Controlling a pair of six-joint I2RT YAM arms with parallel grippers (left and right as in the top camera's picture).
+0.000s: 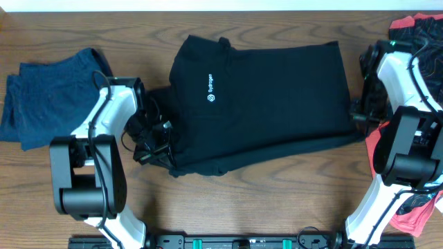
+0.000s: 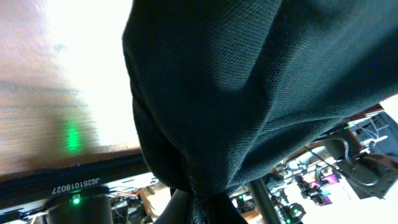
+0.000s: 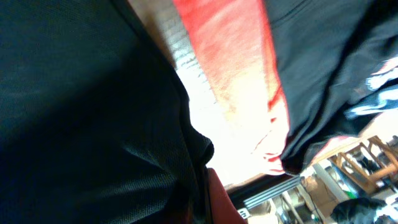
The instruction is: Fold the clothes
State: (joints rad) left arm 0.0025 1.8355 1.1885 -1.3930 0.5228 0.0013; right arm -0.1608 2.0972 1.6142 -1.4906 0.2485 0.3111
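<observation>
Currently the black shirt [image 1: 263,97] is mid-frame, its near edge lifted off the table [image 1: 277,200] by the grippers. Its long axis runs left-right, with the right end tilted slightly up-frame. The white logo [image 1: 212,88] faces up near its left end.

The left gripper [image 1: 151,138] is at the shirt's lower-left corner. In the left wrist view the fabric [image 2: 249,93] bunches down to a single pinch point at the bottom of the frame, so I read it as clamped on that corner.

The right gripper [image 1: 358,116] is at the shirt's right edge. Its wrist view is filled with black cloth and the fingers aren't resolvable, but it is closed, likely on the shirt's edge.

Key relation: each arm sits at one end of the long axis, with the shirt body between them. The left arm has the bunched corner, and from there the rest of the shirt lies to the right and up-frame. A fold from that corner would probably go across the short axis or rightward along the length.

Other items:
- A blue garment [image 1: 48,104] at upper left, apart from the shirt.
- A red garment [image 1: 415,28] along the right edge, beside the right arm. There's some snag risk there.
</observation>
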